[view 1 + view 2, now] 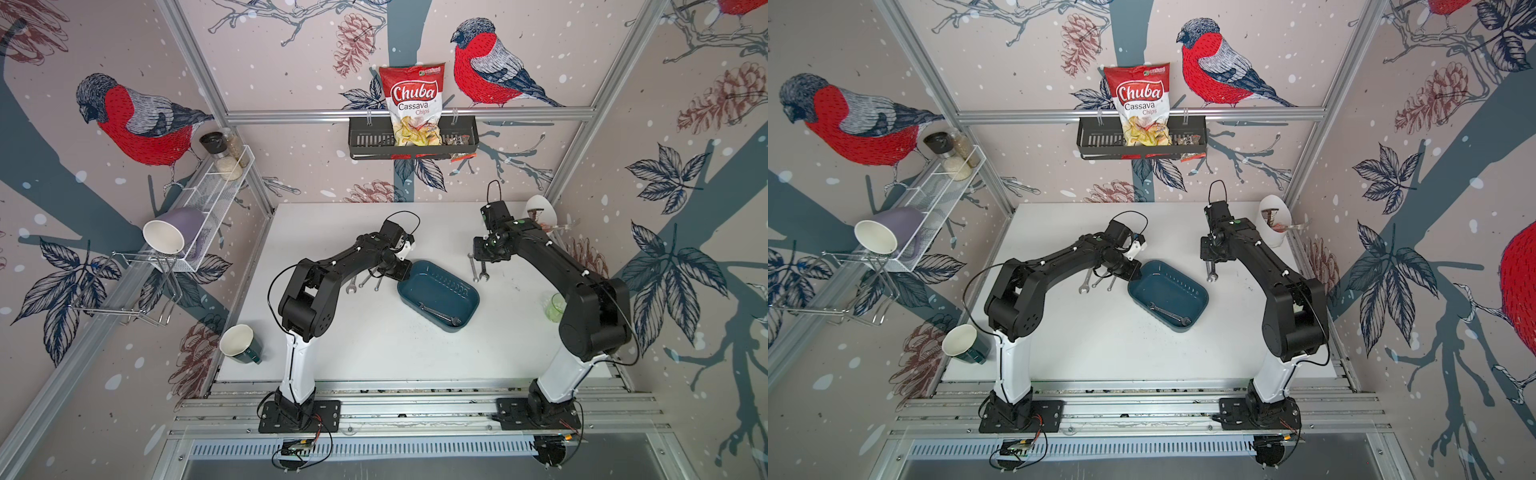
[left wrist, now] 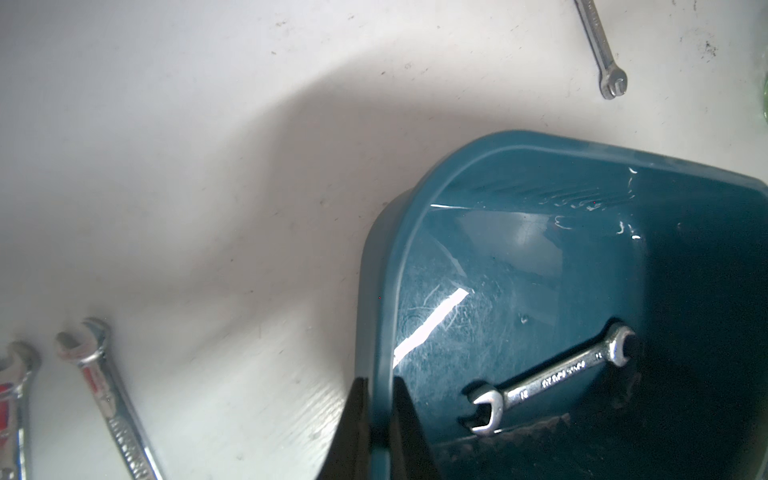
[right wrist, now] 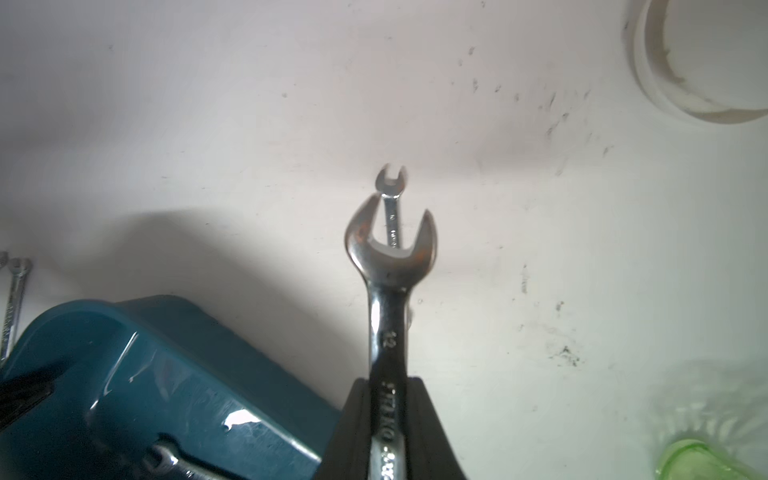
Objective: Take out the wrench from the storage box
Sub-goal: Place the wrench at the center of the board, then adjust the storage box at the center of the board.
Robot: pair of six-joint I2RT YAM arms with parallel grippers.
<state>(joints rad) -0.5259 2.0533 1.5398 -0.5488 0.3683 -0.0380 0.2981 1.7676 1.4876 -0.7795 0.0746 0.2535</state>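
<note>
Wrench [image 3: 388, 291] clamped in closed right gripper [image 3: 388, 415], outside storage box [image 1: 436, 291] above table | left gripper [image 2: 380, 419] pinched on box rim | remaining wrench [image 1: 438, 312] inside box | extraction partly complete

Tabletop inventory. One storage box [image 1: 436, 286] containing one wrench [image 1: 438, 313]; five further wrenches outside it, three [image 1: 351, 287] [image 1: 366, 279] [image 1: 379, 283] and two [image 1: 473, 268] [image 1: 483, 275], six in all. Two robot arms [image 1: 332, 266] [image 1: 552, 257]. Two mugs [image 1: 174, 232] [image 1: 241, 344]. One white cup [image 1: 540, 212]. One green glass [image 1: 552, 307]. One chip bag [image 1: 413, 99].
</note>
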